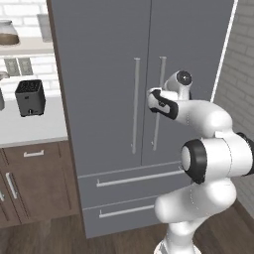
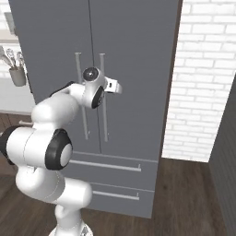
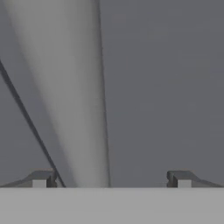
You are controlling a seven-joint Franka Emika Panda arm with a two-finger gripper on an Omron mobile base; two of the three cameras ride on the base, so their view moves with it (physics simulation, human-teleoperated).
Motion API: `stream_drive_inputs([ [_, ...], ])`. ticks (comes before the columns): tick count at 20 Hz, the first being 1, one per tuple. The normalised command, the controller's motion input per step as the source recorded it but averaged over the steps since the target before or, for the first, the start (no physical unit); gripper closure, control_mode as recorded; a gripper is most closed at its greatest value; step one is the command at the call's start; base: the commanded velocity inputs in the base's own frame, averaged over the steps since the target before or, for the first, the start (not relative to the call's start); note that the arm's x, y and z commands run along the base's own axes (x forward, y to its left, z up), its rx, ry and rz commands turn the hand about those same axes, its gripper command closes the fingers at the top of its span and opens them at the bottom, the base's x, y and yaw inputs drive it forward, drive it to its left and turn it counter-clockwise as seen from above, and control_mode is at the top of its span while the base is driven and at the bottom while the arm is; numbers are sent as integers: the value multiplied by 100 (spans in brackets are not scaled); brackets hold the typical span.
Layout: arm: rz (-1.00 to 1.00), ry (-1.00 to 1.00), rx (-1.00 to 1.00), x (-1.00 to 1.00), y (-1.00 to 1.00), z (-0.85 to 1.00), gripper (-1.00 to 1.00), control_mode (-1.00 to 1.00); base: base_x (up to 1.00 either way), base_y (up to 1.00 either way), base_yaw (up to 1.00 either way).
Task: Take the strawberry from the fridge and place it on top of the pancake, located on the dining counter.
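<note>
The fridge (image 1: 114, 74) stands shut, both upper doors closed edge to edge with a thin seam between them, and two drawers below, each with a horizontal bar handle. Two long vertical bar handles flank the seam: the left door handle (image 1: 135, 104) and the right door handle (image 1: 159, 99).

The end effector (image 3: 111, 179) is up against the door front at handle height, its fingers spread wide apart with the right door handle between the pads. In the hand view a pale bar handle (image 3: 72, 96) runs up from between the fingertips, nearer the left fingertip (image 3: 40, 178), while the right fingertip (image 3: 181, 178) faces plain door panel. From the left base view the hand sits at the right door handle; whether it touches it cannot be told.

To the fridge's left, brown wooden cabinets (image 1: 34, 178) carry a white counter (image 1: 30, 129) with a dark toaster (image 1: 31, 97) on it, and a shelf above holds a glass jar (image 1: 7, 32). In the right base view a grey cup of utensils (image 2: 17, 73) stands on that counter. A white brick wall (image 2: 203, 83) stands back behind the fridge, leaving swing room for the right door. The wood floor (image 2: 184, 198) in front is open.
</note>
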Motion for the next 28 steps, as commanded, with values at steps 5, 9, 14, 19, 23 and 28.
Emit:
stream_drive_inputs([
  [5,0,-5,0,12,6,0,-100,-100,0,0,0],
  [9,0,0,0,48,0,0,-100,-100,0,0,0],
  [14,0,-2,0,36,0,0,100,-100,0,0,0],
  [19,0,-4,0,16,0,0,100,-100,0,0,0],
  [23,-1,3,0,-6,-17,-3,100,-100,0,0,0],
  [28,0,2,0,-68,-61,-3,100,-100,0,0,0],
])
